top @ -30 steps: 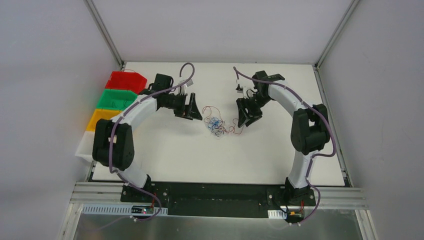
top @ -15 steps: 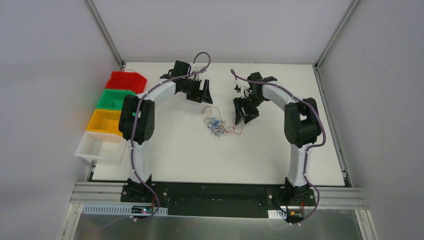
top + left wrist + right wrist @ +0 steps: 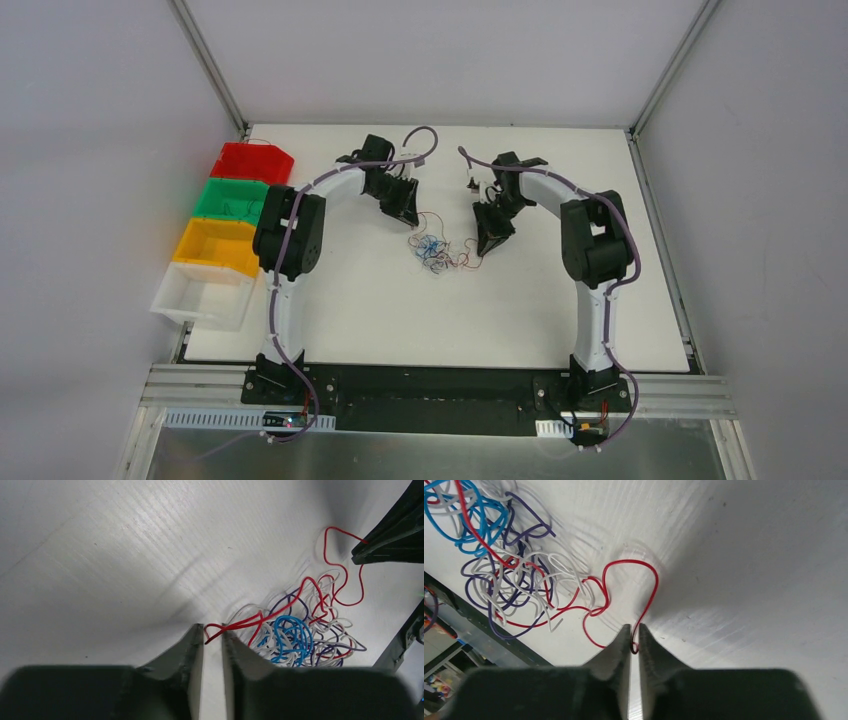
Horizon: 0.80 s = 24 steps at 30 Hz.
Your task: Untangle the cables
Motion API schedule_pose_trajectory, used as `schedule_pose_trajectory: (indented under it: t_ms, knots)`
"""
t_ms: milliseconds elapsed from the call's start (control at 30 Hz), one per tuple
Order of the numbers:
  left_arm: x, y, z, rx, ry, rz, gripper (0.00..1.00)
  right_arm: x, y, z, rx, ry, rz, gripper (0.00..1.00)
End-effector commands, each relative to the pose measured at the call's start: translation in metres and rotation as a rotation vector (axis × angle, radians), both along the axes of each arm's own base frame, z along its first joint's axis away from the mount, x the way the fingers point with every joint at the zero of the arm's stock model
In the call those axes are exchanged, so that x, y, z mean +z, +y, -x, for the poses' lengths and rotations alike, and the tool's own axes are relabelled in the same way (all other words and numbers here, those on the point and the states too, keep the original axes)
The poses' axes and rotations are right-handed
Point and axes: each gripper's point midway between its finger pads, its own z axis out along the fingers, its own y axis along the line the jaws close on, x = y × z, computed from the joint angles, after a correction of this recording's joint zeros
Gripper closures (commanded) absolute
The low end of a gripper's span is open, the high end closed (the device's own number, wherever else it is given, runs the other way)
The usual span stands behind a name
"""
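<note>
A tangle of red, blue, white and purple cables lies on the white table. My left gripper sits at the tangle's far-left edge. In the left wrist view its jaws are drawn in to a slim gap, with a bent end of the red cable between the tips. Blue coils lie just right of them. My right gripper stands at the tangle's right edge. In the right wrist view it is shut on a red cable that loops away toward the pile.
Four bins line the table's left edge: red, green, yellow and white. A metal rail carrying both arm bases runs along the near edge. Grey walls enclose the table.
The left arm came down to the tangle's far edge and drew its jaws in. The right gripper dropped slightly and shut on the red cable.
</note>
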Motion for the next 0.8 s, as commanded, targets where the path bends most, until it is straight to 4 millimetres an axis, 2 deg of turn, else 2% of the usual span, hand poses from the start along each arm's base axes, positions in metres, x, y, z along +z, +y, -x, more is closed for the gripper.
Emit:
schedule_pose_trajectory:
  t_ms: [0, 33, 100, 167, 233, 300, 367, 467, 600, 700, 767]
  knots:
    - [0.026, -0.005, -0.008, -0.033, -0.05, 0.021, 0.94, 0.025, -0.013, -0.005, -0.012, -0.038, -0.011, 1.0]
    - [0.036, -0.003, -0.01, -0.024, -0.061, 0.027, 1.0, 0.033, -0.018, -0.005, -0.016, -0.048, -0.012, 1.0]
    - [0.07, 0.007, -0.015, 0.012, -0.102, 0.062, 1.0, 0.051, -0.033, -0.004, -0.029, -0.067, -0.011, 1.0]
    - [0.108, 0.026, -0.018, 0.058, -0.165, 0.094, 1.0, 0.069, -0.054, -0.002, -0.064, -0.09, -0.007, 1.0]
    - [0.143, 0.054, -0.021, 0.117, -0.231, 0.112, 1.0, 0.087, -0.078, 0.001, -0.114, -0.12, -0.003, 1.0]
    - [0.173, 0.086, -0.022, 0.205, -0.261, 0.141, 1.0, 0.094, -0.103, 0.008, -0.153, -0.129, 0.022, 1.0]
    - [0.199, 0.118, -0.022, 0.279, -0.302, 0.149, 1.0, 0.099, -0.129, 0.013, -0.2, -0.137, 0.045, 1.0]
    - [0.233, 0.157, -0.02, 0.36, -0.375, 0.145, 1.0, 0.111, -0.154, 0.015, -0.268, -0.161, 0.041, 1.0]
    - [0.267, 0.182, -0.016, 0.418, -0.432, 0.165, 1.0, 0.133, -0.165, 0.012, -0.293, -0.187, 0.003, 1.0]
    - [0.298, 0.181, -0.01, 0.423, -0.479, 0.206, 1.0, 0.141, -0.16, 0.015, -0.272, -0.184, -0.032, 1.0]
    - [0.326, 0.179, -0.006, 0.427, -0.523, 0.237, 1.0, 0.142, -0.16, 0.014, -0.263, -0.194, -0.036, 1.0]
